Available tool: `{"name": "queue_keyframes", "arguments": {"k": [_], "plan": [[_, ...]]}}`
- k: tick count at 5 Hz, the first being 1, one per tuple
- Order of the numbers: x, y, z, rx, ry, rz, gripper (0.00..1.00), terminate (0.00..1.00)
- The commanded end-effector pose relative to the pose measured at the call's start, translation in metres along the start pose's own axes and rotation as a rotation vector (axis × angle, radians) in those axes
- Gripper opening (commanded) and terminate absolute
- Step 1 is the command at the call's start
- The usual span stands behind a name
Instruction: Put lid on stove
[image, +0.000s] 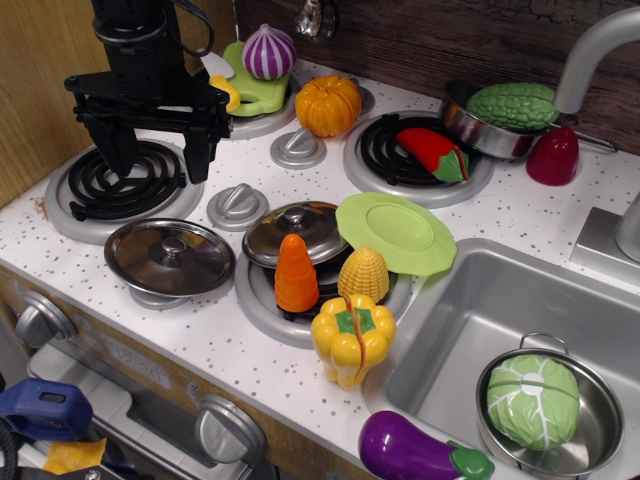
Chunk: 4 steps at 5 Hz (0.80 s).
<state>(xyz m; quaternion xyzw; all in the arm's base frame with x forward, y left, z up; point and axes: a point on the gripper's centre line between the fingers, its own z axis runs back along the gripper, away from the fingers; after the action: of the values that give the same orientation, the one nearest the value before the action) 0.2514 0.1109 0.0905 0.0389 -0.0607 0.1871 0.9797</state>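
The lid (170, 256), shiny, nearly flat steel with a small central knob, lies at the front left of the stove (205, 340), just in front of the left coil burner (118, 187). It seems to rest on a silver knob beneath it. My black gripper (155, 160) hangs open and empty over the left burner, behind and slightly left of the lid and apart from it. A darker, domed steel lid (296, 230) sits on the front burner to the right.
A carrot (296, 275), corn (363, 274) and yellow pepper (352, 338) crowd the front burner. A green plate (396, 232), pumpkin (328, 104), onion (269, 52) and red chili (432, 152) lie behind. The sink (470, 330) holds a pot with cabbage (533, 403). An eggplant (410, 452) lies in front.
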Motion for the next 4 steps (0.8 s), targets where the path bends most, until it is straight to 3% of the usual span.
{"name": "queue_keyframes", "arguments": {"k": [1,3,4], "plan": [[0.0,0.0,0.0,0.0,0.0,0.0,1.0,0.0],[-0.004,-0.005,-0.02,0.036,0.112,0.008,1.0,0.0],[-0.007,-0.007,-0.033,0.037,0.113,0.0,1.0,0.0]]}}
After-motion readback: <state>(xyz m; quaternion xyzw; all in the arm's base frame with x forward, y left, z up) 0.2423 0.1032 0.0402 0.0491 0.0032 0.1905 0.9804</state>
